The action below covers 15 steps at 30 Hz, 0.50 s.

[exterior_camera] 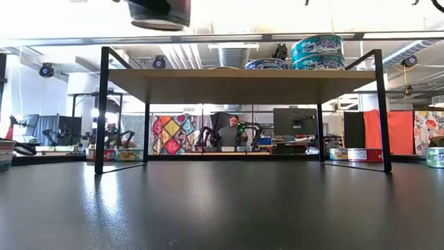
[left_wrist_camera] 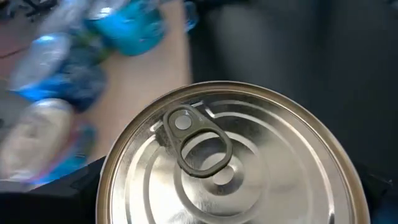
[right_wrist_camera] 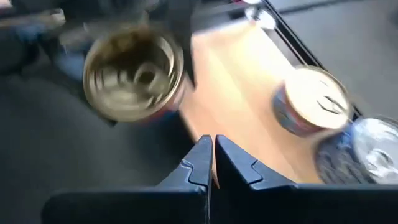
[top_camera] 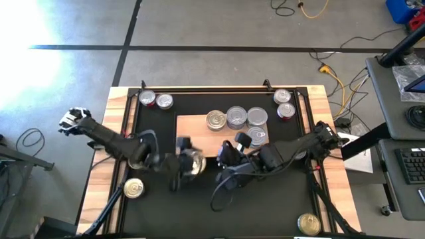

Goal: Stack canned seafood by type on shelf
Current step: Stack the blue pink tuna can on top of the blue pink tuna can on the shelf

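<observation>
the left arm is reaching in from the table's left edge across the black mat [top_camera: 265,212], bent at the elbow, with the left gripper [top_camera: 189,161] hanging at the near left corner of the shelf [top_camera: 196,136]. it is grasping a tin [left_wrist_camera: 230,158] with its fingers spread wide around it; the wrist view is showing the tin's silver pull-tab lid filling the frame right under the camera, with the pale board and blurred blue-labelled tins beyond it.

the right arm is stretching in from the right side, lying low across the mat, with the right gripper [right_wrist_camera: 211,163] clenched on nothing, its two dark fingers pressed together and pointing over the near edge of the shelf. from that wrist the held tin is showing as a gold blur just beside the board's corner.

on the shelf, a cluster of tins [top_camera: 237,118] is sitting along the far edge toward the right. two tins [top_camera: 155,99] are lying on the mat at the far left, two more tins [top_camera: 283,103] at the far right, one gold tin [top_camera: 134,188] near the left rim and another gold tin [top_camera: 309,223] near the front right.
</observation>
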Available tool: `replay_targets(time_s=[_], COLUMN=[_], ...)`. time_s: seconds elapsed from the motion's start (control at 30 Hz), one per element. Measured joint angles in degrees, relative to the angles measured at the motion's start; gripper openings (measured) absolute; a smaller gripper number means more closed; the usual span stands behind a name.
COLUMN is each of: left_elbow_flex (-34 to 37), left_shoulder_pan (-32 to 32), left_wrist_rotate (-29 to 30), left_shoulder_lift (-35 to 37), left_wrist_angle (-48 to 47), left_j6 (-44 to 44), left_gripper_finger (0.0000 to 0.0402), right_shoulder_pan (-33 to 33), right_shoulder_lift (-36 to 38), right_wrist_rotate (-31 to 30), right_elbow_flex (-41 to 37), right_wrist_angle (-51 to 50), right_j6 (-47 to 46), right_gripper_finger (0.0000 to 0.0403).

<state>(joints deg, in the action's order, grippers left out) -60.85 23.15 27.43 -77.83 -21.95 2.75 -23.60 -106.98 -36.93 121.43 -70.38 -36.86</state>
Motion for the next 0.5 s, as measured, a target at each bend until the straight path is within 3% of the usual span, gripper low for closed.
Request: replay_targets(time_s=[0.13, 0.33, 0.5], left_elbow_flex=[-7.5, -16.0, -17.4], left_shoulder_pan=[-8.2, -22.3, -31.8], left_wrist_rotate=[-5.3, -28.6, -31.5], left_shoulder_lift=[0.3, -1.1, -1.7], left_wrist_angle=[-3.1, -3.3, -2.1], left_j6=[7.1, 3.0, 2.4], left_gripper_finger=[0.0371, 0.037, 0.037], right_shoulder_pan=[1.3, 1.6, 3.1], right_shoulder_lift=[0.1, 2.5, 8.1], right_wrist_rotate=[2.5, 0.6, -1.0], right_elbow_flex=[0.0, -0.1, -0.1], right_wrist_angle=[-5.9, -10.0, -8.9], right_j6=[-3.1, 2.2, 13.2], right_gripper_finger=[0.0013, 0.0013, 0.0013])
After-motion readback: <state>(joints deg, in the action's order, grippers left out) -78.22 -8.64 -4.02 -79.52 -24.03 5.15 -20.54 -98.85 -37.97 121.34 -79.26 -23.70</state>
